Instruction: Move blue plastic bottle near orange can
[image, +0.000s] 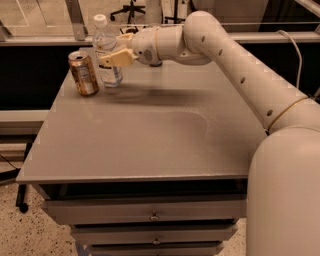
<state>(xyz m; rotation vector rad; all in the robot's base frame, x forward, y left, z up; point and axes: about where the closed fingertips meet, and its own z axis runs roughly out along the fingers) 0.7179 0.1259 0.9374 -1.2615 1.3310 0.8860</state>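
The blue plastic bottle (104, 36), clear with a white cap, stands upright at the far left of the grey table (150, 140). Its base is at or just above the tabletop. The orange can (83, 73) stands upright just left of the bottle, a small gap apart. My gripper (108, 56) reaches in from the right and is shut on the bottle around its middle. One tan finger (116, 58) crosses the front of the bottle. The white arm runs from the right foreground to the gripper.
The table has drawers (150, 216) under its front edge. A ledge with a metal post (75, 20) runs behind the table. An office chair (131, 9) stands in the far background. The arm's big white segment (285, 200) fills the right foreground.
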